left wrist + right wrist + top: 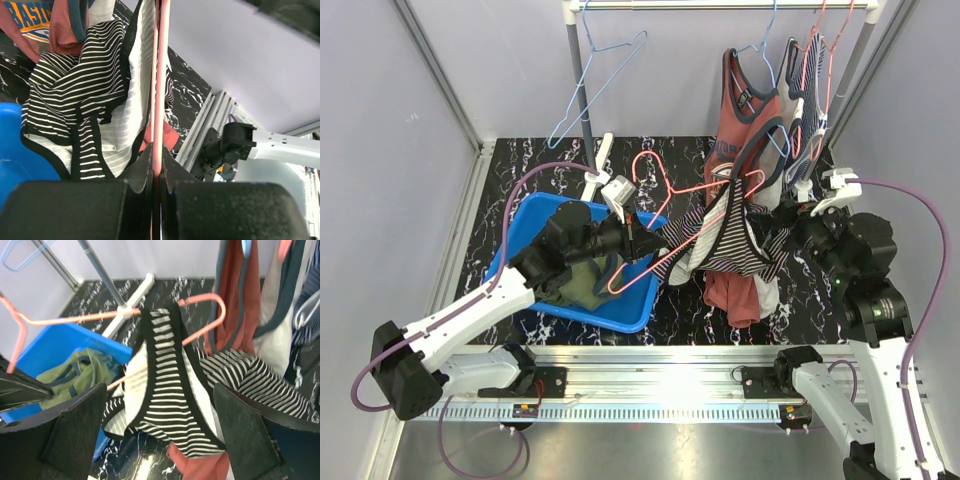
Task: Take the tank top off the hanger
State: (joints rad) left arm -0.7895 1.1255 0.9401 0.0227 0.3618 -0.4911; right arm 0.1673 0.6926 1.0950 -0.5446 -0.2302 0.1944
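A black-and-white striped tank top (728, 238) hangs on a pink wire hanger (665, 178) held level over the table. It also shows in the left wrist view (75, 95) and the right wrist view (172, 390). My left gripper (642, 240) is shut on the hanger's wire (161, 75) near its lower bar. My right gripper (782, 215) is open, just right of the tank top, with one strap (167, 340) hanging between its spread fingers (75, 435). The hanger's pink wire (205, 325) runs above them.
A blue bin (535, 235) with an olive garment (582, 280) sits under my left arm. A rust-red garment (732, 295) hangs from the rack behind the tank top. More clothes (760, 110) and an empty blue hanger (600, 80) hang on the rack at the back.
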